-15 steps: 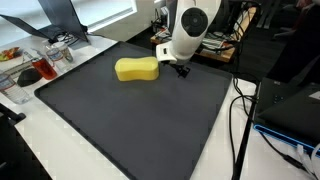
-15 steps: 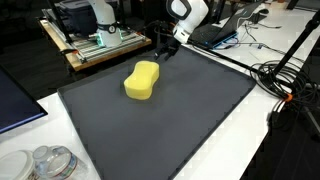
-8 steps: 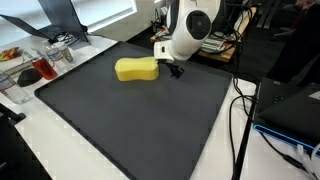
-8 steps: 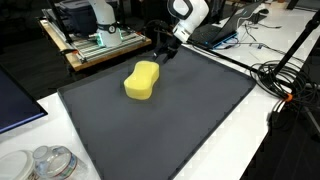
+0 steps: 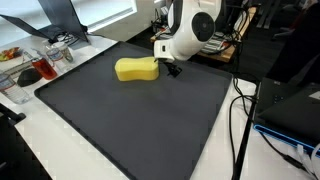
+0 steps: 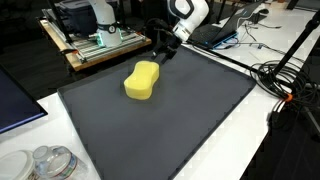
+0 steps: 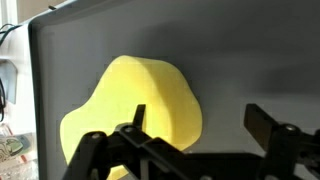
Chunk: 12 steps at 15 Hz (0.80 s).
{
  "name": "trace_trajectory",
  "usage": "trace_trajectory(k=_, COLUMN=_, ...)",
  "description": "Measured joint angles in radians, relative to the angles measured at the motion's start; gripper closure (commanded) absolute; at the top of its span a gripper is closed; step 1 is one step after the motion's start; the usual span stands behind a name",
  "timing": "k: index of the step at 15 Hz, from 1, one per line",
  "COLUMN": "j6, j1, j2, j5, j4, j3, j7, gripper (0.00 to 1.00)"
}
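One yellow sponge [image 5: 137,68] lies flat on the dark mat [image 5: 150,130] that covers the surface [image 5: 35,140], toward the far side and well apart from everything else. Your gripper [image 5: 175,70] hangs low just beside the sponge's right end in an exterior view; in both exterior views it looks close to the sponge [image 6: 143,80], though I cannot tell whether it touches. In the wrist view the gripper [image 7: 195,125] stands wide open with nothing between its jaws, and the sponge [image 7: 140,110] sits off to one side: one finger [image 7: 137,118] is over the foam, the other over bare mat.

By my judgement you are lining up on the sponge, so fix that offset before going lower. Slide sideways until the sponge's narrow waist is centred between the fingers, with mat showing outside both. Keep the wrist square to the sponge's long axis. Come down slowly; foam gives easily, and a fingertip landing on top would merely squash or push it across the mat. Close gently only once both pads flank it.
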Motion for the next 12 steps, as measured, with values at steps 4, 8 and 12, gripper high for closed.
trace_trajectory(k=4, j6=-0.001, j1=0.000, j2=0.015, j5=-0.031, j4=0.004, j3=-0.007, j7=0.094, gripper=0.00)
trace_trajectory(k=8, j6=-0.001, j1=0.001, j2=0.053, j5=-0.115, j4=0.015, j3=-0.015, j7=0.201, gripper=0.00)
trace_trajectory(k=12, j6=-0.001, j1=0.001, j2=0.096, j5=-0.172, j4=0.033, j3=-0.016, j7=0.259, gripper=0.00)
